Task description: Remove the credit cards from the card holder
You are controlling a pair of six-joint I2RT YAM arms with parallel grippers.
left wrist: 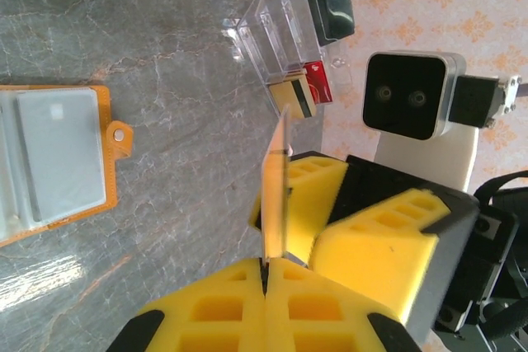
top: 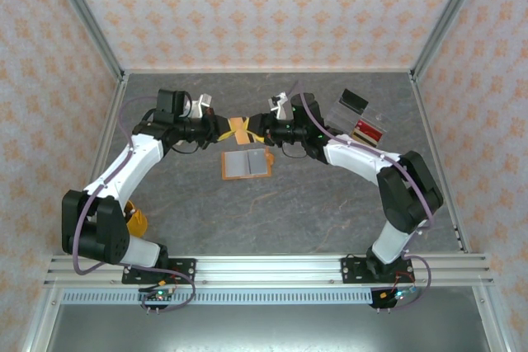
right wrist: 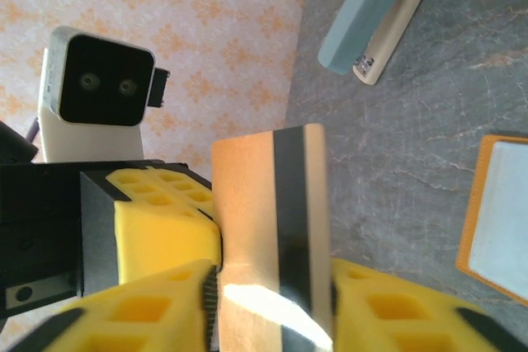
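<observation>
Pinched flat and tight in the left fingers [left wrist: 266, 269]: one credit card [right wrist: 247, 204], up in the air over the card holder [top: 247, 164]. Lying open on the bench [top: 330, 212] just below, that orange holder. Right fingers [right wrist: 272, 315] on both sides of the same card, touching or nearly so; cannot tell if squeezing yet. Thin, light and stiff, this card, with a smooth, slippery face. Easy to drop, easy to bend if squeezed hard on its edges. Best to hold by the free end, flat sides between the pads, clear of the other fingers.
</observation>
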